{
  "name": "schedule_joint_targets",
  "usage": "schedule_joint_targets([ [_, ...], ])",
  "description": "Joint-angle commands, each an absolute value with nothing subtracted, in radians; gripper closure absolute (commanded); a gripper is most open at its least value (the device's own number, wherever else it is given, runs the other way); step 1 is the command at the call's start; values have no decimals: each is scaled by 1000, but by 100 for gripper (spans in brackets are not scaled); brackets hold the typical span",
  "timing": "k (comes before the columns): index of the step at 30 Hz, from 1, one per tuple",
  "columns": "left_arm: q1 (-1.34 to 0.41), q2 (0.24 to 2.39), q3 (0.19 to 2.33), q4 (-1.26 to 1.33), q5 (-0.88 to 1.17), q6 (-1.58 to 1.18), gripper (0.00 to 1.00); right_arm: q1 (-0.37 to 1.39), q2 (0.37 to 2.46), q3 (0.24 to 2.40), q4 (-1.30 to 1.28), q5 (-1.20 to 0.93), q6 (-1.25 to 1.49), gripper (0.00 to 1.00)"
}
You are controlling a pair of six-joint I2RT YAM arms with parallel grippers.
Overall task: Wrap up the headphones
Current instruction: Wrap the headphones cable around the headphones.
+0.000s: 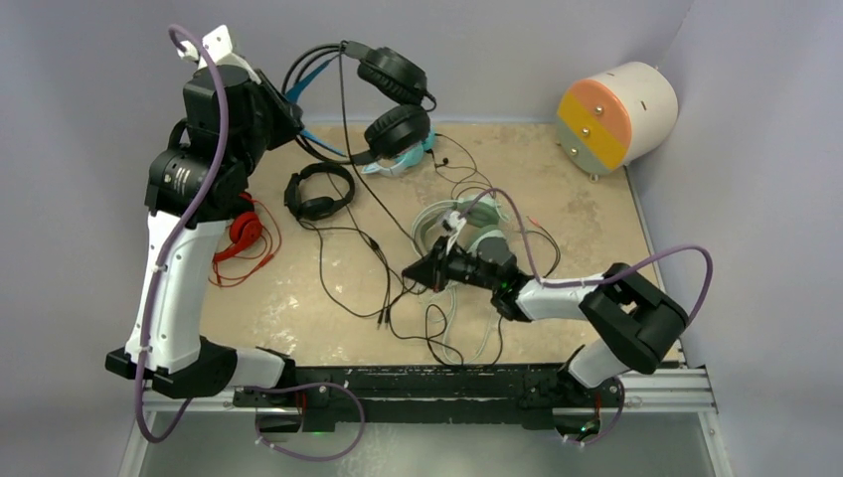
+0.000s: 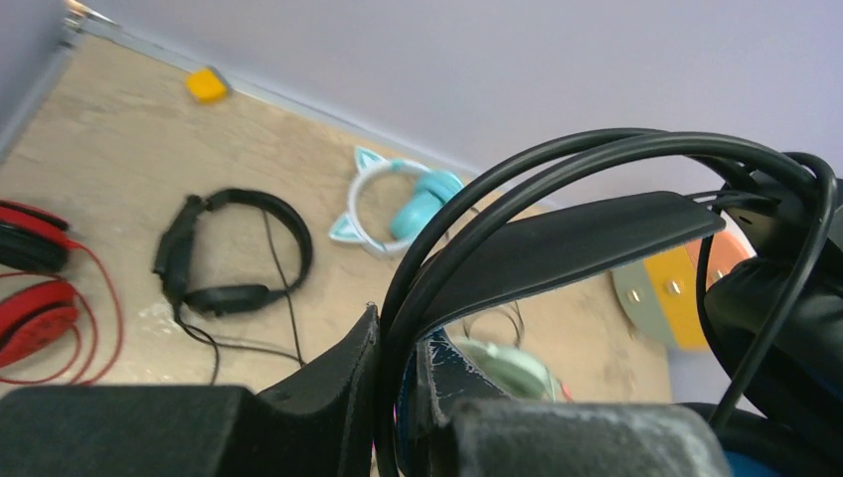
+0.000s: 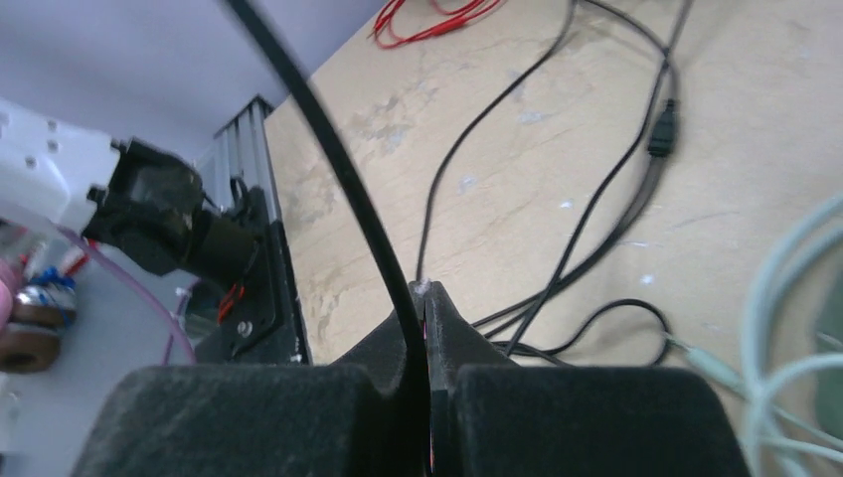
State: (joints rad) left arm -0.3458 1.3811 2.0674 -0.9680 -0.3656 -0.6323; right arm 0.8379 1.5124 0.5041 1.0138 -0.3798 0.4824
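At the back left of the beige stone-patterned worktop (image 1: 596,229), the left fingers (image 2: 338,388) sit high above the surface and are nearly closed. They are clamped on the large black over-ear headphones with a blue inner band (image 1: 398,99), and the headband's inner strap and thin black frame tubes run together into the narrow gap between them. That headset is held up clear of the worktop in front of the back wall, its two round cups one above the other in the top view.

Near the middle of the worktop the right fingers (image 3: 462,338) are pressed fully together on a thin black cable (image 3: 331,139), which rises taut from the pinch toward the upper left of the wrist view. In the top view a black line runs from the lifted headset down to those fingers.

Just behind the right wrist lies the mint-green headset (image 1: 485,241), with pale loose cable (image 3: 785,298) beside it. The teal cat-eared headset (image 1: 403,161) lies just below the lifted cups. The small all-black headset (image 1: 318,194) rests left of centre, and the red headset (image 1: 244,237) with its red cable sits close to the left arm.

More black cables (image 1: 398,308) sprawl over the near half. A cream drum with an orange and yellow face (image 1: 616,114) lies on its side at the back right corner
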Motion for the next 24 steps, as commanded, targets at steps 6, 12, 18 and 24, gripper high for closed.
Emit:
schedule_joint_targets([
  [6,-345,1216,1875,-903,170,-530,100,536,1472,626,982,-709,725,100],
  [12,-349,1086,1586,-795,417,-376,100,500,1354,851,533,-712,553,100],
  [18,-363,965,1347,-687,236,-226,100,480,1286,1065,112,-693,390,100],
  [24,-464,916,1190,-585,10,-28,100,479,1297,1194,-181,-701,309,100],
])
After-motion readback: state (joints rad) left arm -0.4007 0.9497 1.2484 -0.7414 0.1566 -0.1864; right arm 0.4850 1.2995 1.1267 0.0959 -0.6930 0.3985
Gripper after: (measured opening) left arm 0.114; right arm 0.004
